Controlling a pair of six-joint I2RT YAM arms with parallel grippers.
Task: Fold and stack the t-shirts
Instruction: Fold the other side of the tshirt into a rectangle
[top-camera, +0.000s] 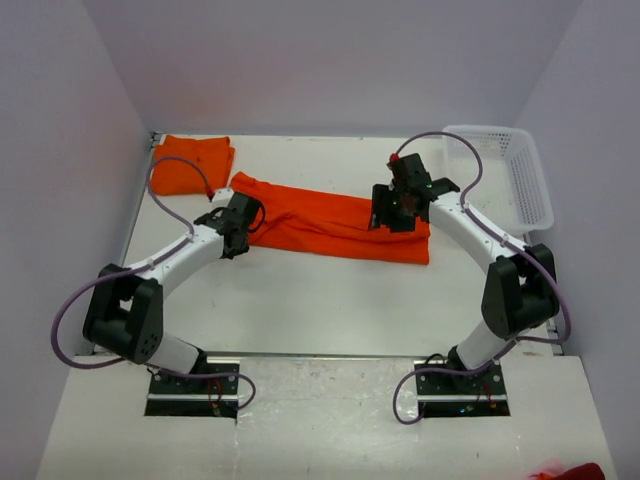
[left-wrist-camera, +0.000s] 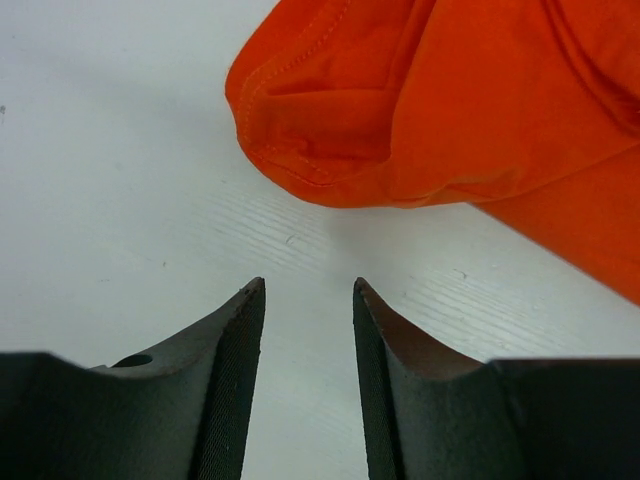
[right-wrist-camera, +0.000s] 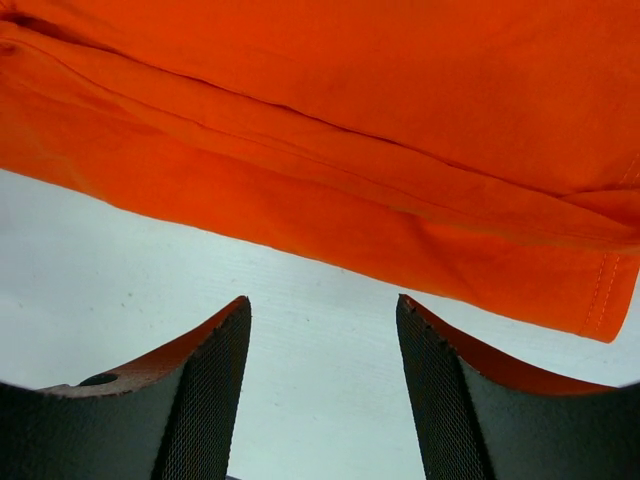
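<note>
One orange t-shirt (top-camera: 330, 222) lies folded into a long strip across the middle of the table. A second orange t-shirt (top-camera: 190, 165) lies folded at the back left corner. My left gripper (top-camera: 243, 218) is at the strip's left end, open and empty. In the left wrist view the gripper (left-wrist-camera: 308, 285) is just short of the cloth's rounded end (left-wrist-camera: 420, 110), over bare table. My right gripper (top-camera: 393, 207) is over the strip's right part, open and empty. In the right wrist view the gripper (right-wrist-camera: 322, 300) is just short of the cloth's long edge (right-wrist-camera: 330, 190).
A white lattice basket (top-camera: 510, 175) stands at the back right corner. White walls close in the table on the left, back and right. A bit of red cloth (top-camera: 572, 470) shows at the near right, off the table.
</note>
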